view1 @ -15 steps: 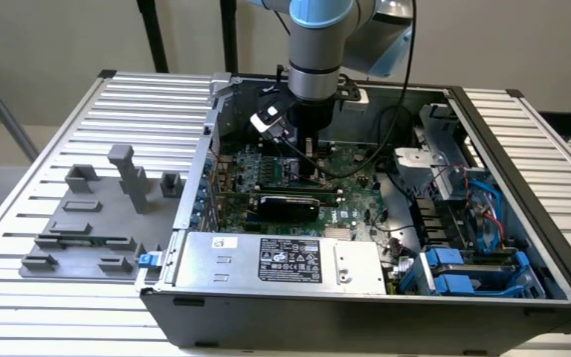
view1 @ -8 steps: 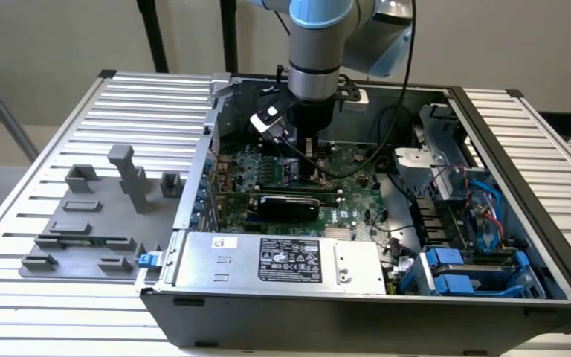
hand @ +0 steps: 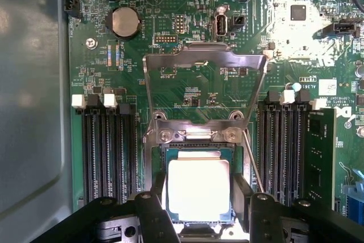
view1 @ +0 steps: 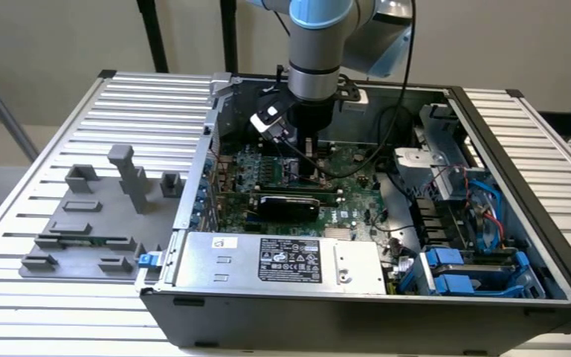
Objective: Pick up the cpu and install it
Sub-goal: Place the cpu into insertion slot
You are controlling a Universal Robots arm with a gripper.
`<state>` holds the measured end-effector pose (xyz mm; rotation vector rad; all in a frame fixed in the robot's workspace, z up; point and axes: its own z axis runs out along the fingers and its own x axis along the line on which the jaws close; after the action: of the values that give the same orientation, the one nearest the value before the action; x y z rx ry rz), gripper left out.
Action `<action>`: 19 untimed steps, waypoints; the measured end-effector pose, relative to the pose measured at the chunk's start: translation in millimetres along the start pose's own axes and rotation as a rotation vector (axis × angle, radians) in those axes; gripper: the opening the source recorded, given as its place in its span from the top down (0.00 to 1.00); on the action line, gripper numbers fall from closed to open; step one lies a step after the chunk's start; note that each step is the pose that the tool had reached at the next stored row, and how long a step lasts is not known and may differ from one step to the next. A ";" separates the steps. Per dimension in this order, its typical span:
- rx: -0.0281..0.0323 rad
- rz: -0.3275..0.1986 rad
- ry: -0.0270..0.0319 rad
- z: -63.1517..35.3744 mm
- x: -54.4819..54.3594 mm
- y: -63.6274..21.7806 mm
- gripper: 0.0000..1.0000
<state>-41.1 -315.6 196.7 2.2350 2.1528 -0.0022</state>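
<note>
A: Well, your gripper (hand: 200, 204) is clamped across the cpu (hand: 199, 186), which sits at the socket (hand: 170, 153), with the load plate (hand: 205, 61) swung open.
B: Seated?
A: Hard to tell from the wrist view; it may hover just above. If it's tilted when you press, you bend pins.
B: And the lever (hand: 253, 163) beside it could snag.

Your arm (view1: 315, 52) points straight down, wrist vertical. Your gripper (hand: 200, 179) hangs directly beneath it, jaws partway apart. The two black fingers (hand: 157, 197) sit against opposite edges of the cpu (hand: 199, 200), one on each side.
</note>
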 end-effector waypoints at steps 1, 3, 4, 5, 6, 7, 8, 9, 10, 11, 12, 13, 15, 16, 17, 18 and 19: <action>0.0002 0.000 -0.0002 0.0 0.2 0.0 0.45; 0.0003 0.000 0.0000 0.0 0.5 -0.1 0.45; 0.0002 0.000 0.0001 0.1 0.5 0.0 0.45; 0.0001 0.000 0.0002 0.2 0.6 0.0 0.45; 0.0001 0.000 0.0003 0.2 0.7 0.0 0.45; 0.0001 0.000 0.0003 0.2 0.7 0.0 0.45; 0.0001 0.000 0.0004 0.2 0.7 0.0 0.45; -0.0001 0.000 0.0013 0.5 0.8 0.0 0.45; -0.0008 0.000 0.0025 0.8 1.1 0.2 0.44; -0.0006 0.000 0.0016 0.7 1.0 0.2 0.44; -0.0004 0.000 0.0011 0.6 0.9 0.1 0.38; 0.0001 0.000 0.0005 0.3 0.7 0.0 0.38; 0.0001 0.000 0.0005 0.2 0.7 0.0 0.38; 0.0002 0.000 0.0002 -0.5 0.6 0.0 0.38; 0.0001 0.000 0.0004 -1.4 0.6 0.0 0.38; 0.0002 0.000 0.0003 -2.8 0.6 0.1 0.38; 0.0003 0.000 0.0003 -4.4 0.5 0.1 0.38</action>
<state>-41.1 -315.0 201.1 2.2353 2.1530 -0.0022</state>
